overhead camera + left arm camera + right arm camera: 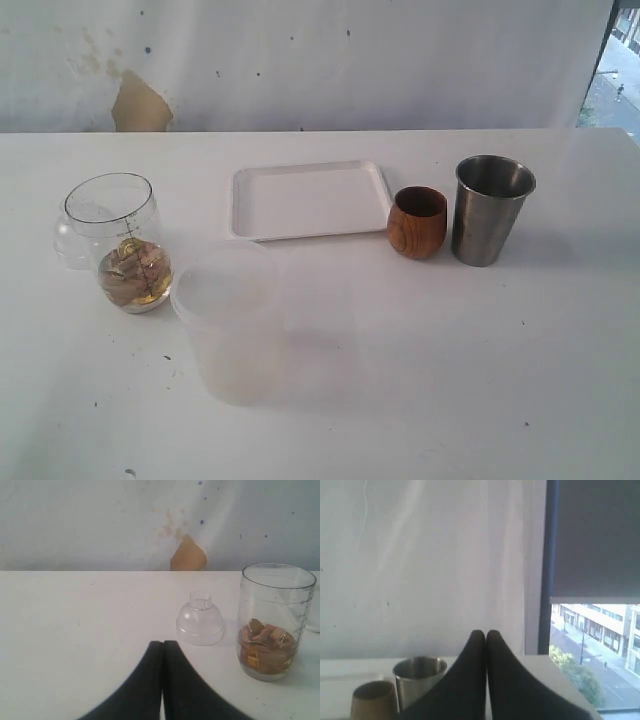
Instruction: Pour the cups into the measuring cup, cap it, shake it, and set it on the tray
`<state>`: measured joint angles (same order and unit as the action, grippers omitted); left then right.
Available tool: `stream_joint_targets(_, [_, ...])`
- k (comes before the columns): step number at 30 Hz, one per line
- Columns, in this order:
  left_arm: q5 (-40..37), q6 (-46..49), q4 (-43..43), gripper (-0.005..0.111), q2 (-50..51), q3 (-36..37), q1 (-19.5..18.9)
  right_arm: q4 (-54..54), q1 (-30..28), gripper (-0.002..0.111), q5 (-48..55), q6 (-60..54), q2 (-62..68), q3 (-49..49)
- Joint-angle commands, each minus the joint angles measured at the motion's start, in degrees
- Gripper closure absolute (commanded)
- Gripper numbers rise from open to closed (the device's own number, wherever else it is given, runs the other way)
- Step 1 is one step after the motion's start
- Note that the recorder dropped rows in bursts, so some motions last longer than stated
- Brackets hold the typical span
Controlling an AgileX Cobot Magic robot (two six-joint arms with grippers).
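Note:
The clear measuring cup (pixel 122 240) (pixel 272 622) stands upright at the table's left with brown and yellow bits in its bottom. Its clear domed cap (pixel 200 619) (pixel 68 240) sits on the table just behind it. At the right the brown wooden cup (pixel 417 221) (pixel 372 699) stands beside the steel tumbler (pixel 489 208) (pixel 417 677). Between them at the back lies the white tray (pixel 308 199), with nothing on it. My left gripper (pixel 163 643) is shut and holds nothing, short of the cap. My right gripper (pixel 485 634) is shut and holds nothing, high above the table. Neither gripper shows in the exterior view.
A big frosted plastic tub (pixel 235 320) stands at the front, just right of the measuring cup. A stained white backdrop (pixel 300 60) hangs behind the table. A window (pixel 595 645) lies past the table's right end.

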<state>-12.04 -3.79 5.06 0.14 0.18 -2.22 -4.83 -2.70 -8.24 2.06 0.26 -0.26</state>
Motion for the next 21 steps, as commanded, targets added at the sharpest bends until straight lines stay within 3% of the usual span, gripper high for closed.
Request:
stream_joint_targets(1, [0.5,-0.2,-0.1,0.107,-0.1,-0.2,0.0,0.2,0.3,0.108,7.4,-2.1,-0.3,0.3])
stream_joint_targets(10, [0.5,-0.2,-0.1,0.107,-0.1,-0.2,0.0,0.0,0.3,0.108,25.4,-2.1,-0.3,0.3])
stream_joint_targets(21, [0.5,-0.2,-0.1,0.107,-0.1,-0.2,0.0,-0.1,0.3,0.108,27.8,-4.0,-0.3,0.3])
